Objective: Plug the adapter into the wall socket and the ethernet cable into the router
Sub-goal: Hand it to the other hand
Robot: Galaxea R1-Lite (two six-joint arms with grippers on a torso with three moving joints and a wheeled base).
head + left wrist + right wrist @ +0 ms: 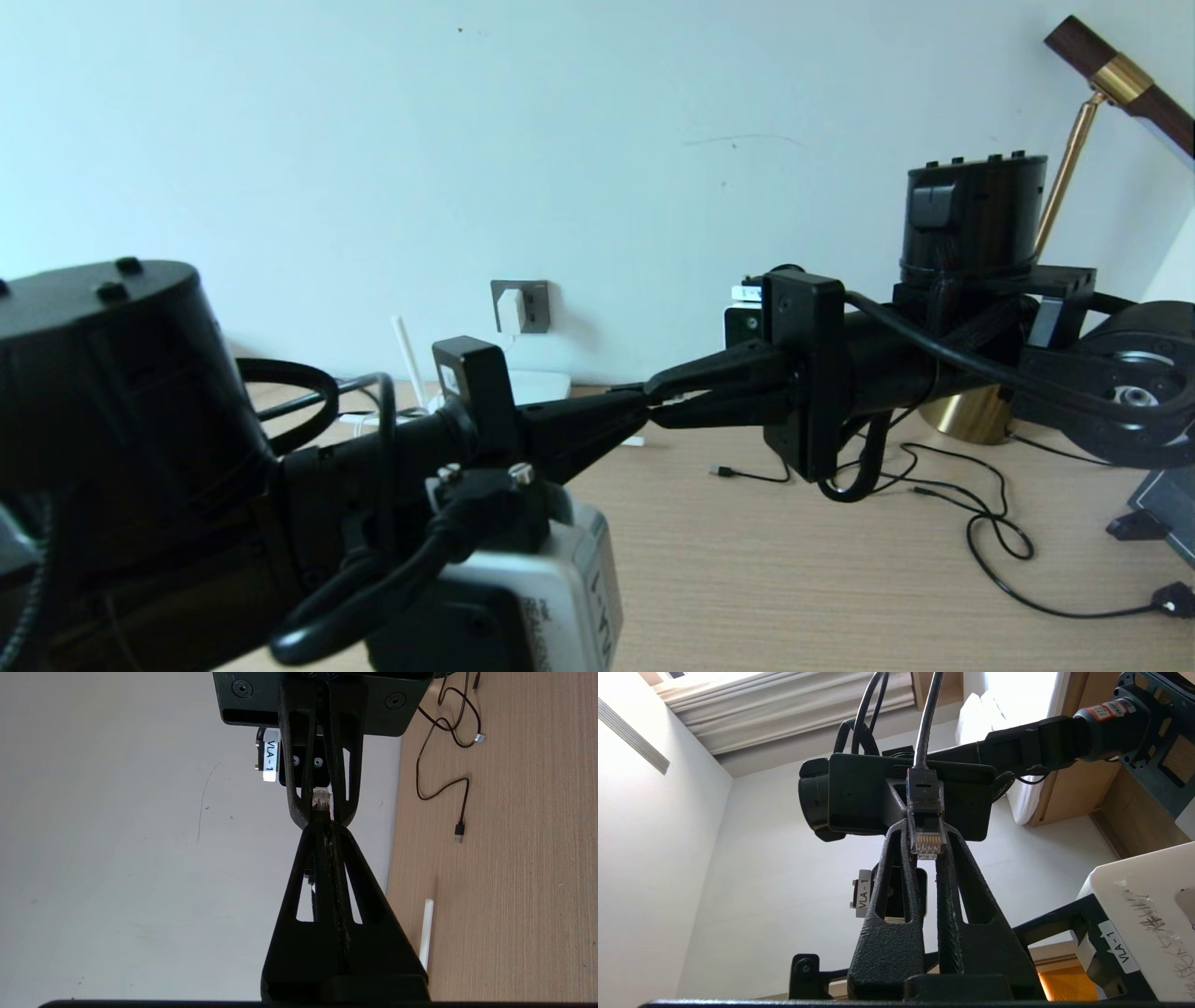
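Above the middle of the worktop (747, 579) the left claw (635, 403) and the right claw (658, 390) meet tip to tip, both clamped on the ethernet cable (927, 826): the right grips its clear plug, the left pinches it just behind the plug. The adapter (510, 310) sits plugged into the wall socket (534, 306) on the wall behind the worktop's far edge. The router (537, 385) lies at that far edge, just below the socket.
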